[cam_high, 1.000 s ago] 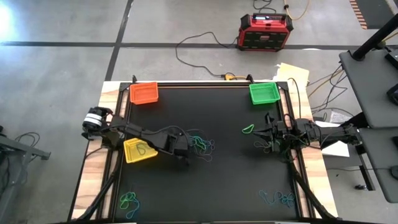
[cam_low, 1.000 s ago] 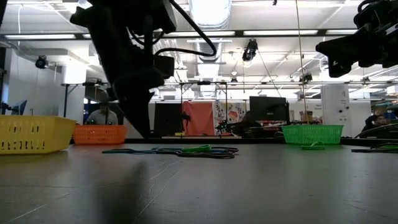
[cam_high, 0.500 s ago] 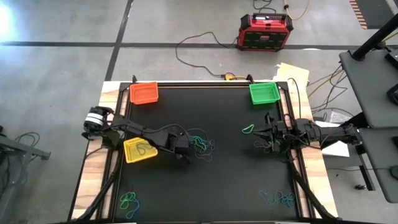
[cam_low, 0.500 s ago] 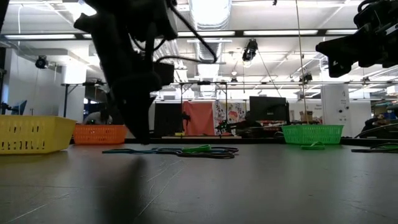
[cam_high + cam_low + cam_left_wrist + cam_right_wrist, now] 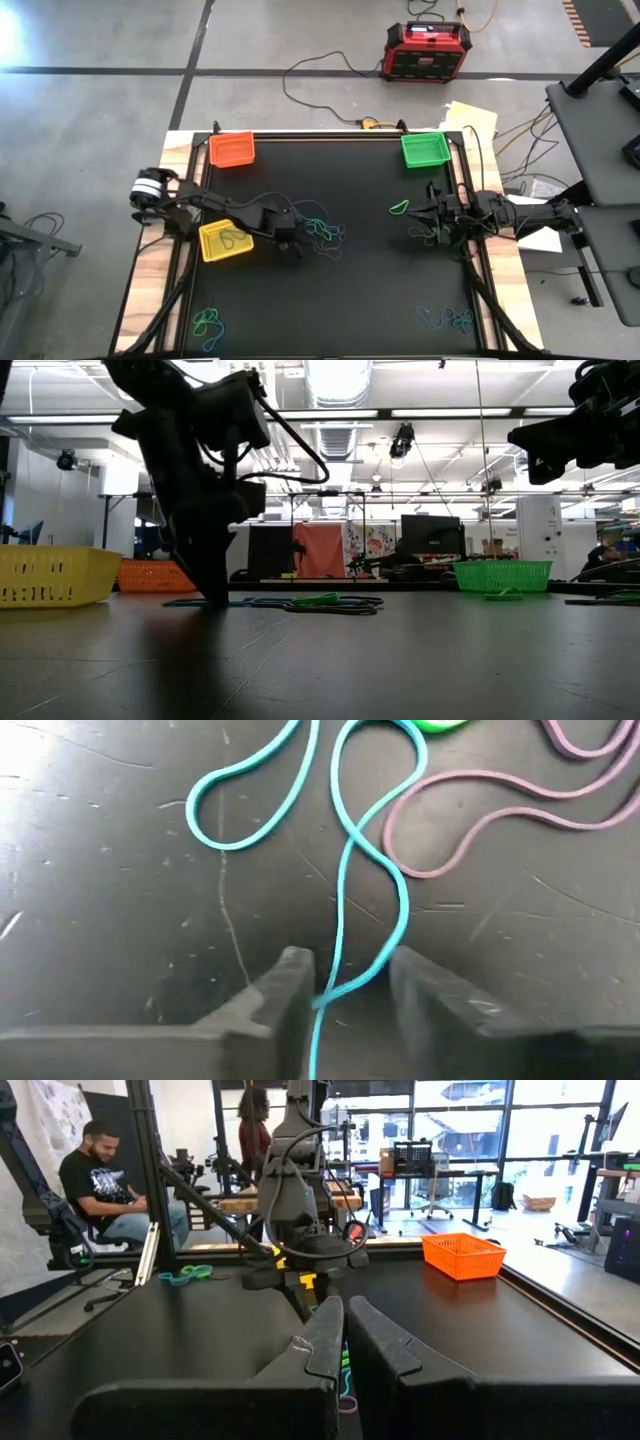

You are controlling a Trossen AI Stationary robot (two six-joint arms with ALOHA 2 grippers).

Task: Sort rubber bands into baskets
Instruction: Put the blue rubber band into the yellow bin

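Rubber bands, thin elastic loops in blue, green and purplish tones, lie in a tangled heap (image 5: 322, 232) near the middle of the black desk (image 5: 350, 290), with smaller clusters near the front corners (image 5: 208, 322) and a lone green loop (image 5: 399, 208) toward the right side. The left end effector (image 5: 292, 247) stands tip-down on the desk at the heap's edge, its jaws partly open with a thin blue rubber band (image 5: 345, 850) running between them; they straddle the strand but do not visibly pinch it. The right end effector (image 5: 432, 222) waits at the right edge, fingers slightly apart and empty.

The blue strand crosses a purplish loop (image 5: 480, 810) and touches a green one, so a lift could drag neighbours along into the wrong basket. A thin band lying flat could also slip out if the fingers close above it. The yellow mesh plastic basket (image 5: 213, 250) sits just beside the left arm; the orange basket (image 5: 231, 149) and green basket (image 5: 423, 149) stand at the far corners.
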